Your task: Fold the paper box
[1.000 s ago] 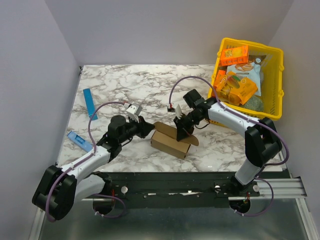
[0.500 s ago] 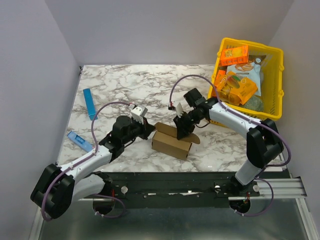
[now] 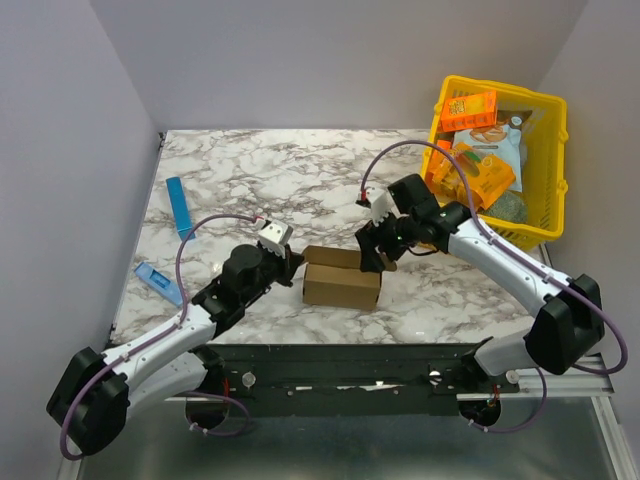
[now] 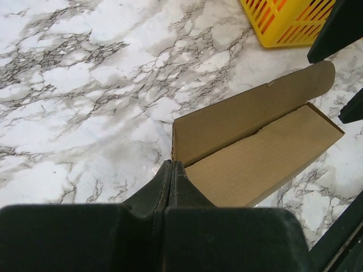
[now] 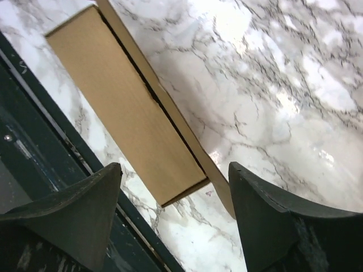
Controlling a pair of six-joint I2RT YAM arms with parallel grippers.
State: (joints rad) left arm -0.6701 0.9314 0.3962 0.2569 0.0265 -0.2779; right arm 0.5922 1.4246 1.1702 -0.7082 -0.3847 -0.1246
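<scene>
Glossy white, grey-veined marble tabletop point(image 3: 300, 170); paper box point(image 3: 342, 285) lying front-centre on it.
Yellow slotted plastic basket point(image 3: 553, 160) at right rear. Box is a matte brown rectangular carton, its round-ended lid flap open along the far side. Left hand point(image 4: 171, 170) fingers pressed together at box's left end. Right hand point(image 5: 173, 170) spread wide over the right end, gripping nothing.

Top camera is overlooking the bench point(image 3: 250, 170) — both wrist cameras are looking down closely, sharing the paper box point(image 3: 342, 285).
</scene>
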